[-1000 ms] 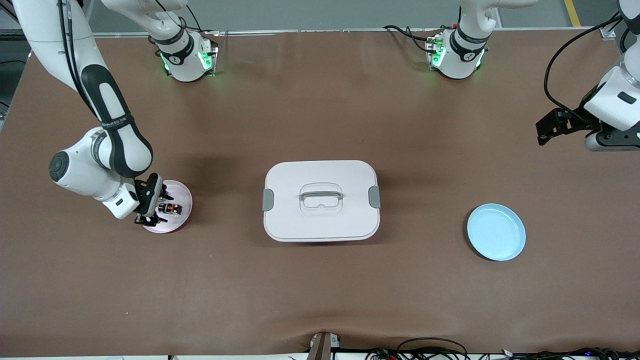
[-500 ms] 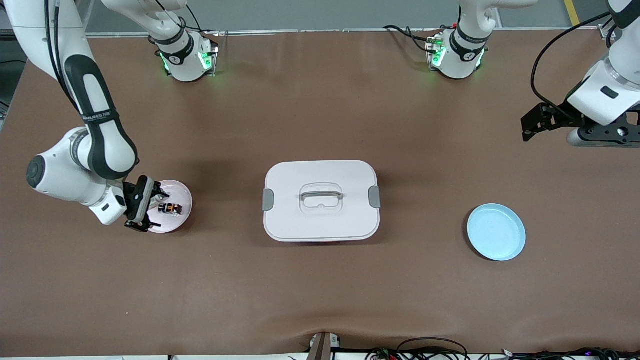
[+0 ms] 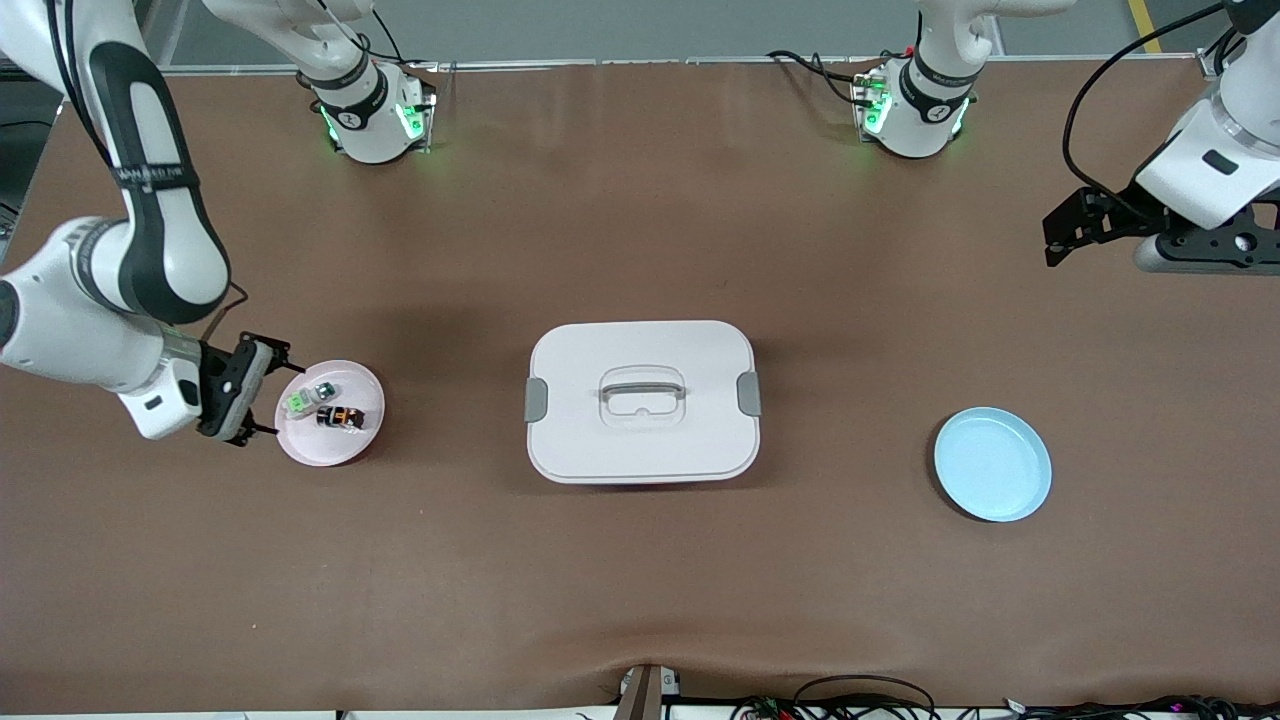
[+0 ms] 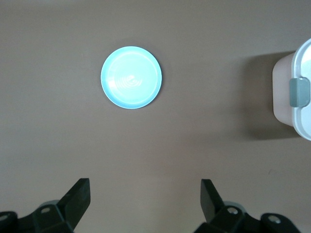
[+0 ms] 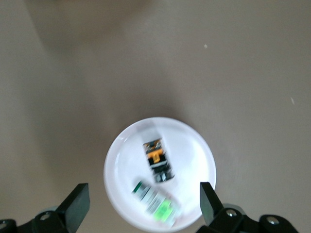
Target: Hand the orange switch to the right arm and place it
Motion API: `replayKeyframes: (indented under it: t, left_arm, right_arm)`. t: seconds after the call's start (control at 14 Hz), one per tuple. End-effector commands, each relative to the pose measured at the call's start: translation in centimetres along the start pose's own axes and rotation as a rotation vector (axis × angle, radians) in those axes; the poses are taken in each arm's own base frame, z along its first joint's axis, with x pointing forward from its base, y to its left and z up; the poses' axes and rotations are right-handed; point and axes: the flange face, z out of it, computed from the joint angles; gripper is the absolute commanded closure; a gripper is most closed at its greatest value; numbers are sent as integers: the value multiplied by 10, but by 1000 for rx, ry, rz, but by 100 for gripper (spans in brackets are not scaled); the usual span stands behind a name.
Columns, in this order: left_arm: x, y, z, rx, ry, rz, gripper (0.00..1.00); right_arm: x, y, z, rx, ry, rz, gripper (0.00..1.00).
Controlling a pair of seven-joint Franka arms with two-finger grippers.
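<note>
- Orange shows at the centre of the small black switch [image 3: 340, 417], which I see lying on the pink plate [image 3: 360, 443] toward the right arm's end of the worktop [image 3: 640, 580].
- On that same plate I see a green-and-clear switch [image 3: 306, 398] just beside the orange switch, a little farther from the front camera; whether the two touch I cannot tell.
- My right hand [image 3: 258, 390] sits just off the plate's rim on the side toward the worktop's end, fingers spread apart and holding nothing.
- From the right wrist camera I look down on the plate [image 5: 194, 145] with both switches between the parted fingers [image 5: 77, 201].
- My left hand [image 3: 1062, 225] waits in the air over bare worktop at the left arm's end, fingers apart and empty.
- I see a white lidded box [image 3: 641, 400] with grey side clips at the middle of the worktop.
- I see a light blue plate [image 3: 992, 463] toward the left arm's end, somewhat nearer the front camera than the box.
</note>
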Motion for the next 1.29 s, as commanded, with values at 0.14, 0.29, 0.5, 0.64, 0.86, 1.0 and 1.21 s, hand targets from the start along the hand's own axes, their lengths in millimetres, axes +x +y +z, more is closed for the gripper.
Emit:
replayKeyframes:
  t: [0.14, 0.29, 0.5, 0.64, 0.86, 1.0, 1.21]
  left_arm:
    - [-14, -1, -1, -19, -6, 22, 0]
    - [-19, -1, -7, -18, -9, 22, 0]
    - [-22, -3, -11, -19, -7, 19, 0]
    - [-22, -3, -10, -19, -9, 19, 0]
    - [-21, -3, -6, -19, -15, 19, 0]
    - [-20, -2, -4, -19, -12, 21, 0]
    - [-19, -2, -3, -20, -6, 21, 0]
  right_arm:
    - [-1, -16, -50, 11, -64, 206, 0]
    - [-5, -17, -66, 10, -60, 312, 0]
    - [1, -27, -84, 12, -62, 465, 0]
    - [13, -36, -102, -23, -72, 550, 0]
    - [32, -45, -147, -58, -143, 707, 0]
    - [34, -43, -176, -90, -112, 783, 0]
    - [39, -41, -211, -143, -54, 879, 0]
